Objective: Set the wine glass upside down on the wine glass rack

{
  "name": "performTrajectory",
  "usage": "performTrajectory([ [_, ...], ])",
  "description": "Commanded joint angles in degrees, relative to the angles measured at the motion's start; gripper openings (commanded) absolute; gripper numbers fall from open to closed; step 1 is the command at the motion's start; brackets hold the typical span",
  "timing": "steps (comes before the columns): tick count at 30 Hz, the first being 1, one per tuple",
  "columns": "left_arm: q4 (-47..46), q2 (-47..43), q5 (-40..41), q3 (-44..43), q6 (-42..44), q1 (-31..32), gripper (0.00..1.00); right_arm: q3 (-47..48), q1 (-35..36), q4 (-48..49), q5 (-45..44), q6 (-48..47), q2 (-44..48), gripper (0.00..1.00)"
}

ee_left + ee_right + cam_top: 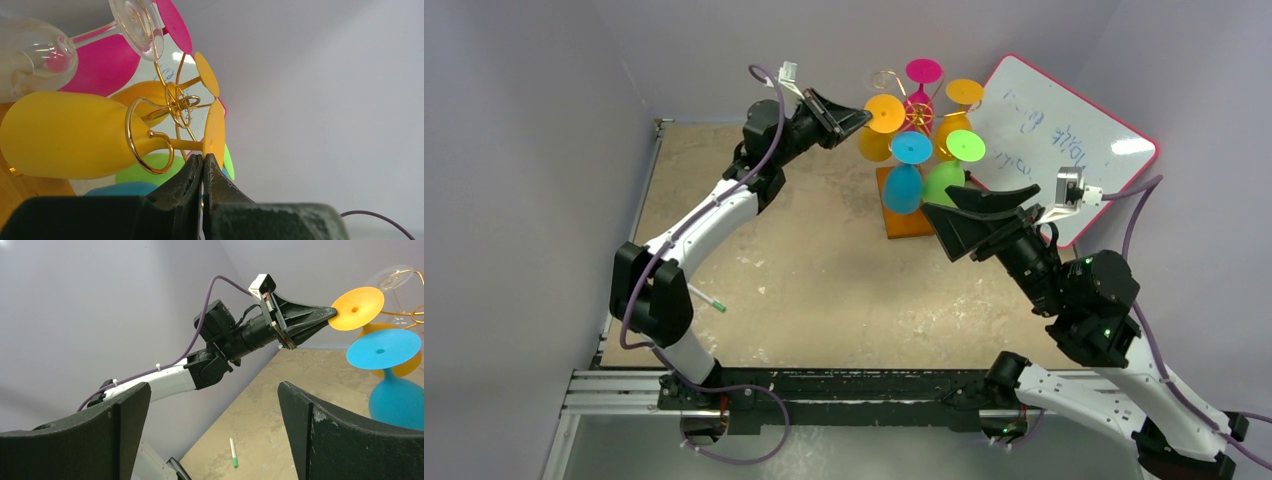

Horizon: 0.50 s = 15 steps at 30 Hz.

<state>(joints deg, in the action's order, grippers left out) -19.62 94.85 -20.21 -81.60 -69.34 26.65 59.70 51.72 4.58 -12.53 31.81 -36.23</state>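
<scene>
With the yellow glass (65,135) hanging bowl-down, its stem in a curl of the rack (177,105), the left tool (202,160), closed at the foot rim and maybe nipping it, should part gently and back straight off, while the right tool (214,390) gapes empty

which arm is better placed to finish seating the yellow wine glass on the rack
Left. The left gripper is shut on the foot of the yellow wine glass, already hanging bowl-down in a loop of the wine glass rack. The right gripper is open, empty and back from the rack.
</scene>
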Motion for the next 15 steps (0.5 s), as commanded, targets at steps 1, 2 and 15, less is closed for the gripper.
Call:
performTrajectory([
  [1,-2.66,0.22,1.94,-3.72,2.77,-0.02,0.0,0.15,0.04,2.35,-0.82,-1.22,0.53,1.0],
  [2,-2.52,0.25,2.04,-3.76,2.91,-0.02,0.0,0.22,0.04,2.3,-0.82,-1.29,0.62,1.0],
  [15,-1.36,-0.38,5.26,-3.56,5.57,-0.02,0.0,0.28,0.04,2.04,-1.08,-1.41,0.99,1.0],
])
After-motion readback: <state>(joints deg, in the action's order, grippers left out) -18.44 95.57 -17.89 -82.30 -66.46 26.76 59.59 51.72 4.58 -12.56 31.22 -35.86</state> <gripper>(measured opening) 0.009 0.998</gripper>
